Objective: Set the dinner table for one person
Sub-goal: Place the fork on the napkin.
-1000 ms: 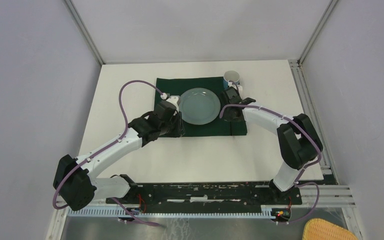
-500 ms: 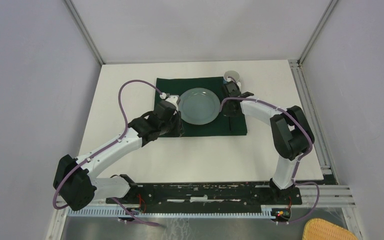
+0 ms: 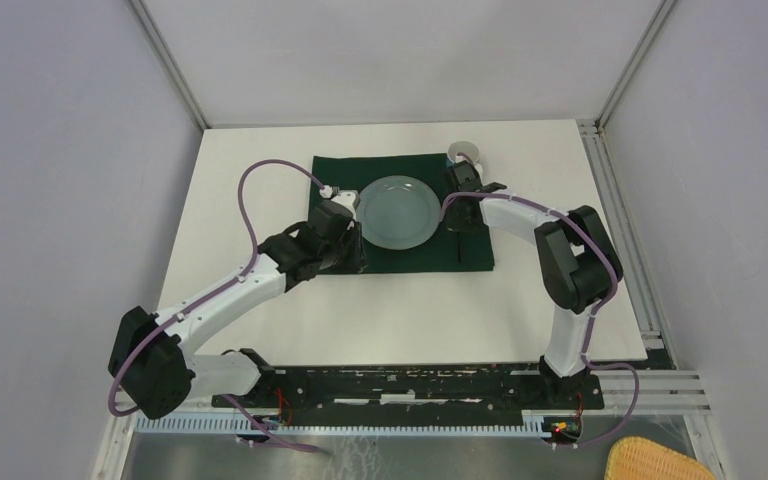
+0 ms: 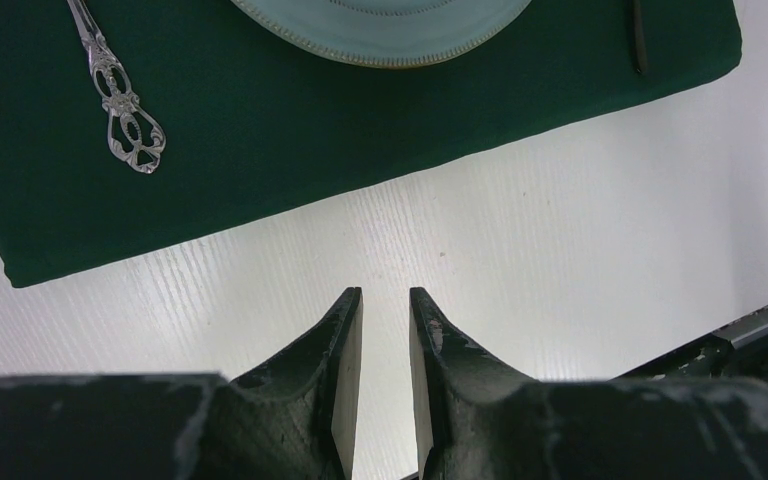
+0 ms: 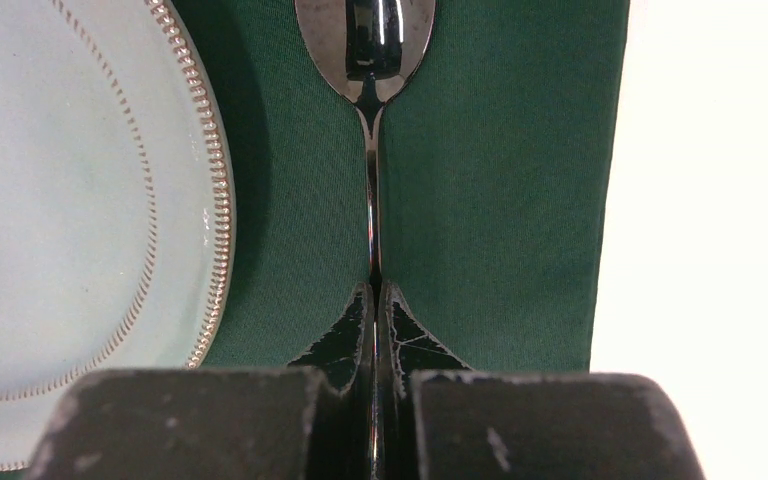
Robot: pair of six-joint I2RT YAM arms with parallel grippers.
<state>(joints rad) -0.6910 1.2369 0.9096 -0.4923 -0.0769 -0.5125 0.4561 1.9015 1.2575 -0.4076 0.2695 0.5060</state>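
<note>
The dinner table point(image 3: 410, 300) is a white tabletop with a dark green cloth point(image 3: 415, 260) spread on its far half. A pale blue plate point(image 3: 397, 212) sits in the cloth's middle. To the plate's left lies a silver fork point(image 4: 120, 110). On the right strip of cloth lies a dark shiny spoon point(image 5: 365, 40), and my right gripper point(image 5: 375, 290) is shut on its thin handle. My left gripper point(image 4: 385, 295) hovers over bare table point(image 4: 560, 230) just near of the cloth's edge, its jaws a narrow gap apart with nothing between them.
A cup point(image 3: 463, 153) stands at the cloth's far right corner, partly hidden behind my right wrist. A wicker basket point(image 3: 660, 462) lies off the table at the bottom right. Grey walls and metal posts enclose the table.
My right arm has folded its elbow inward and its wrist has shifted a little toward the cup, still gripping the spoon. The left arm has not moved.
</note>
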